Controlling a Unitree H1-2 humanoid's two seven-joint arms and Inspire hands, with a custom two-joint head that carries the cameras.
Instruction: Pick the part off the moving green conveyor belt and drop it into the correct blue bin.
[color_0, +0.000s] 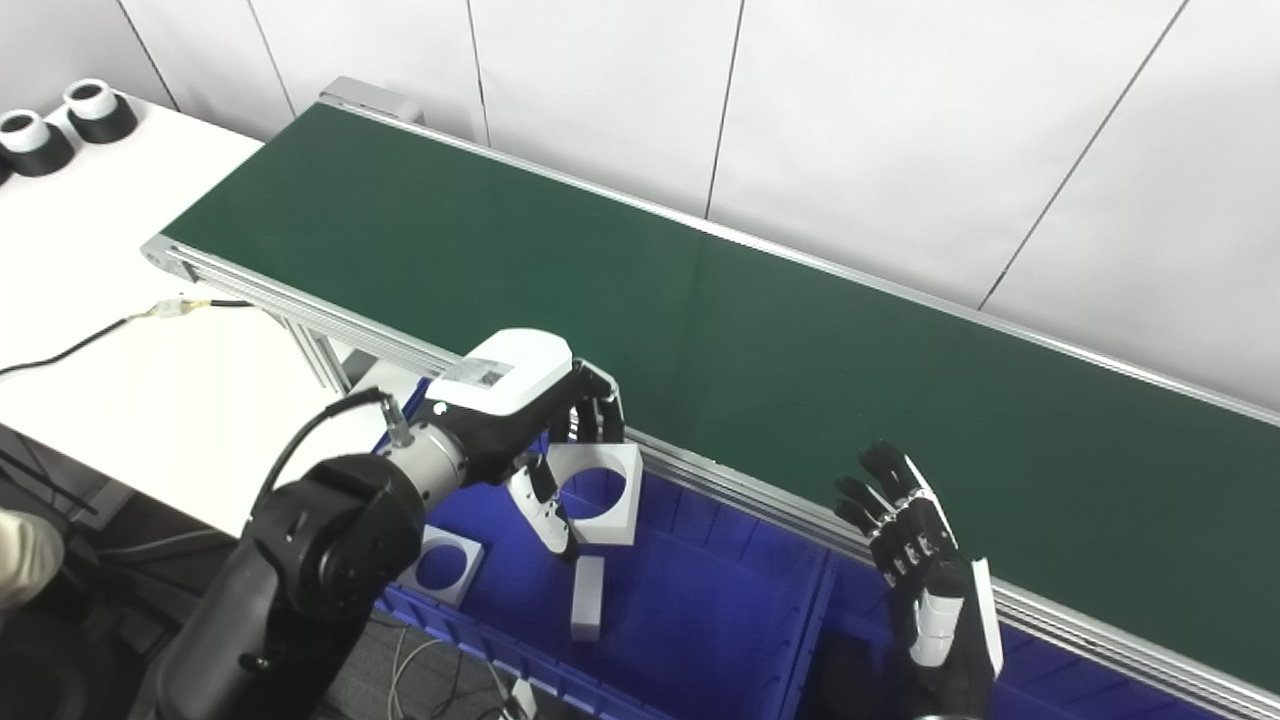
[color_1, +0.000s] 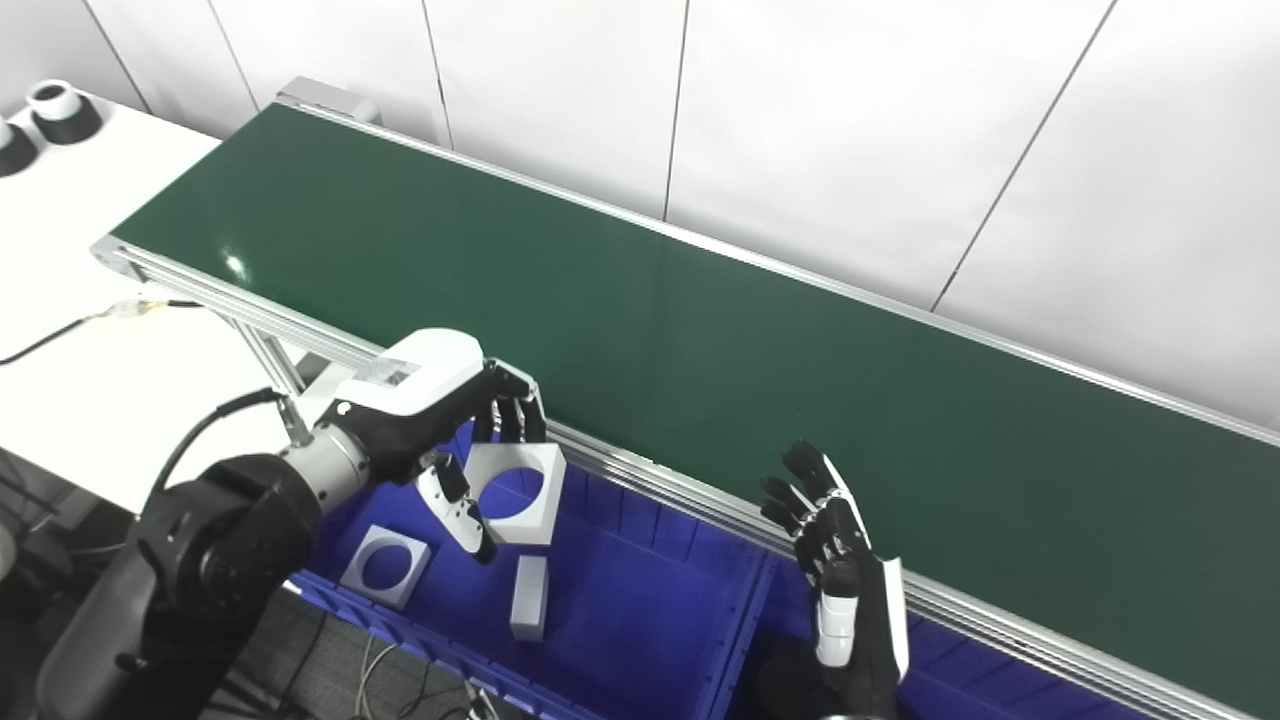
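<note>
At far left, two black-and-white rings (color_0: 60, 125) sit on the white tabletop (color_0: 150, 400), with a thin cable (color_0: 90, 340) trailing across it. The matte green belt (color_0: 700, 300), framed by ribbed aluminium rails, runs bare from upper left to lower right.

Next, the left robot hand (color_0: 545, 440) is grasping the part (color_0: 600, 490), a white square block with a round hole, pinched between fingers on its top edge and the thumb on its near side. It hangs just off the belt's near rail, above the left blue bin (color_0: 690, 600). That bin is glossy ribbed plastic and already holds a matching holed block (color_0: 440, 565) and a plain white bar (color_0: 588, 598).

To do the drop well, I judge the hand should move a little further over the bin's middle, clear of the rail and divider, then spread the fingers evenly so the block falls flat.

At right, the right robot hand (color_0: 915, 540) is released, fingers spread upward, holding nothing, over the second bin (color_0: 1050, 680).
</note>
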